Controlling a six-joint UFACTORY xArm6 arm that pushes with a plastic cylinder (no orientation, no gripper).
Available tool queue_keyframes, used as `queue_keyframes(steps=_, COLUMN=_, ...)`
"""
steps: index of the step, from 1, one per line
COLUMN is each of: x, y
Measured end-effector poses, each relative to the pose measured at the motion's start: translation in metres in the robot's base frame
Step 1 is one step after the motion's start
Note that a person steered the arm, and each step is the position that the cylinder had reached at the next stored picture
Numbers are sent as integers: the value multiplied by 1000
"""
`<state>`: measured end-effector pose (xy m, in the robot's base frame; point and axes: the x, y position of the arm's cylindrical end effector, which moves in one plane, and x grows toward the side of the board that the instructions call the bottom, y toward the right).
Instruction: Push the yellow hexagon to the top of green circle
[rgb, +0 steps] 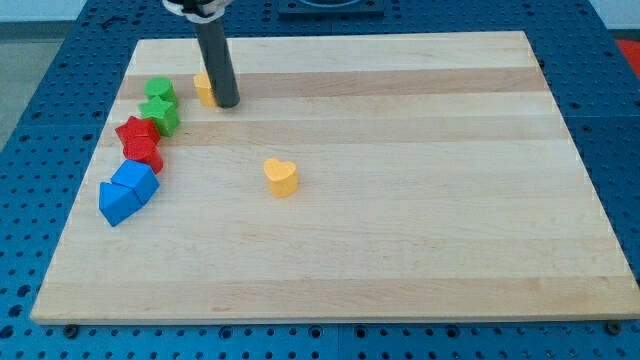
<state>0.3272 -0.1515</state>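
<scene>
Half of the yellow hexagon is hidden behind my rod, so its shape is hard to confirm; only a small yellow-orange sliver shows, poking out on the view's left of my tip. It looks to be touching the rod, low down, just above the tip's end. No pincer here, so nothing clenched or released: I'm a bare rod w/ the tip down on the wooden board, pressed beside the block. Rod's upper part is cut off at the view's top.

Left of tip, a bit apart from the hexagon: green circle, w/ a green star just below it, touching or nearly so. Further down-left of tip: two red blocks, shapes unclear, edges merge. Below those, two blue blocks, also huddled together. Down-right of tip, well apart: yellow heart, alone mid-board.
</scene>
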Motion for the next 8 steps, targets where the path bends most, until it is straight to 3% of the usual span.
queue_keyframes(steps=6, x=-38, y=3)
queue_keyframes(steps=8, x=-18, y=42)
